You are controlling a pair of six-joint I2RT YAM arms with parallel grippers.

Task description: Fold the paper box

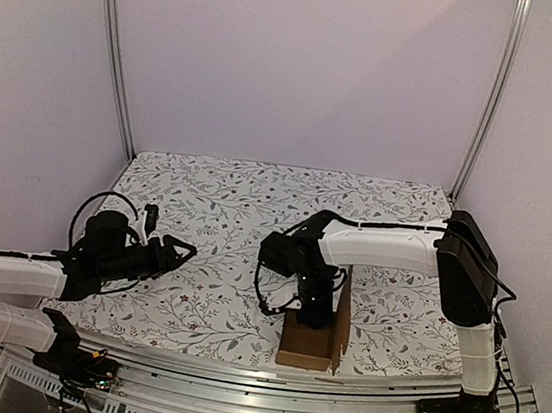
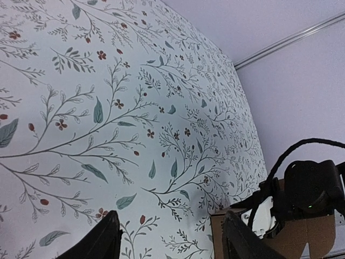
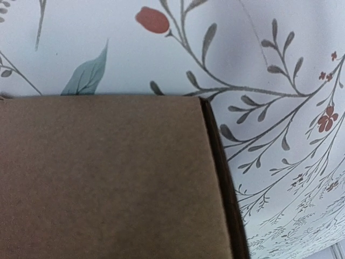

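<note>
The paper box (image 1: 311,344) is a small brown carton standing near the table's front edge, right of centre, with one flap (image 1: 343,314) raised on its right side. My right gripper (image 1: 314,315) points down into the box's open top, and its jaws are hidden there. The right wrist view holds no fingers, only a flat brown panel of the paper box (image 3: 108,178) over the floral cloth. My left gripper (image 1: 182,248) hovers low over the cloth well to the left of the box, open and empty. In the left wrist view my left gripper (image 2: 171,221) faces the paper box (image 2: 294,237).
A floral cloth (image 1: 226,200) covers the table. Metal frame posts (image 1: 114,46) (image 1: 493,92) stand at the back corners before pale walls. A metal rail (image 1: 265,377) runs along the front edge. My right arm (image 2: 310,186) and its cables hang over the box.
</note>
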